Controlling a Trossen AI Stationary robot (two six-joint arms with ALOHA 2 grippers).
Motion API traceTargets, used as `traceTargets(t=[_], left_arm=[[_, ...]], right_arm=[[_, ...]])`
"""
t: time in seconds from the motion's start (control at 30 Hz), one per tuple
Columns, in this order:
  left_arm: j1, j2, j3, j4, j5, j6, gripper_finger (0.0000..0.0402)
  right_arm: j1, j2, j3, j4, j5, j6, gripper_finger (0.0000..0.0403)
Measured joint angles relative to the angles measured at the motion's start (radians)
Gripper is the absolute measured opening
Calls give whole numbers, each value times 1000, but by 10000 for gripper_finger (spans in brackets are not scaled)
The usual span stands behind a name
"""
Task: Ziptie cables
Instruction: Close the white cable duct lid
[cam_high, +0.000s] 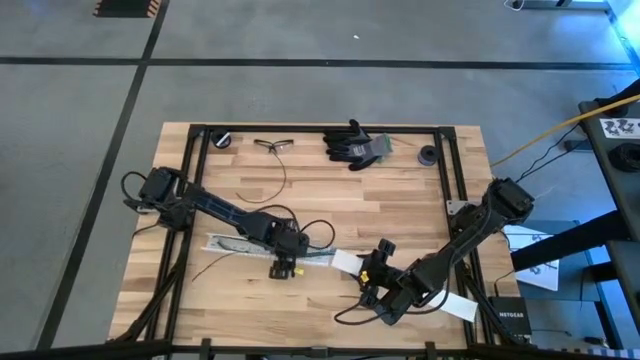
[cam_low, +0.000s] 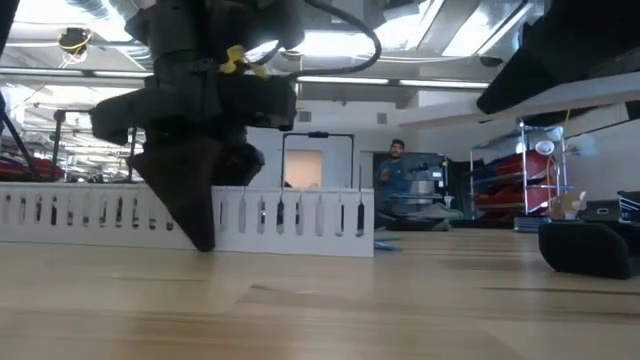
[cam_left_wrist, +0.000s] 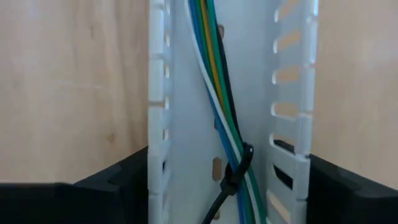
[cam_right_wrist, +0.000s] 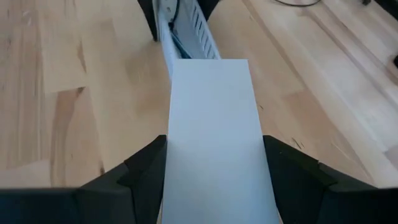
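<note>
The cables (cam_left_wrist: 217, 93) lie inside a white slotted cable duct (cam_high: 262, 249) at about 7 o'clock from the middle of the desk (cam_high: 320, 190). In the left wrist view a black ziptie (cam_left_wrist: 236, 174) is already looped around the bundle, its tail trailing out of the duct.

The step in hand is judged to be the cinching or securing of that tie. It is best done with the duct held steady, the tail drawn along its own line so that the loop closes evenly, and the wires kept together in the channel.

The left tool (cam_high: 285, 262) is set down over the duct, its fingers (cam_left_wrist: 112, 193) spread wide outside both slotted walls; whether the walls are pressed cannot be told. The right tool (cam_high: 372, 285), at about 5 o'clock, is closed on a flat white cover strip (cam_right_wrist: 214, 143), which is held between both fingers (cam_right_wrist: 146, 177).
</note>
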Motion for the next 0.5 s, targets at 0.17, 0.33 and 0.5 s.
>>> traceTargets(t=[0.17,0.33,0.5], left_arm=[[31,-11,-1,45,47,13,282],[60,-82,-1,108,52,12,285],[68,-92,0,288,45,39,286]], right_arm=[[0,0,-19,-2,16,-2,217],[0,0,-30,1,21,-21,218],[0,0,-31,0,57,-25,218]])
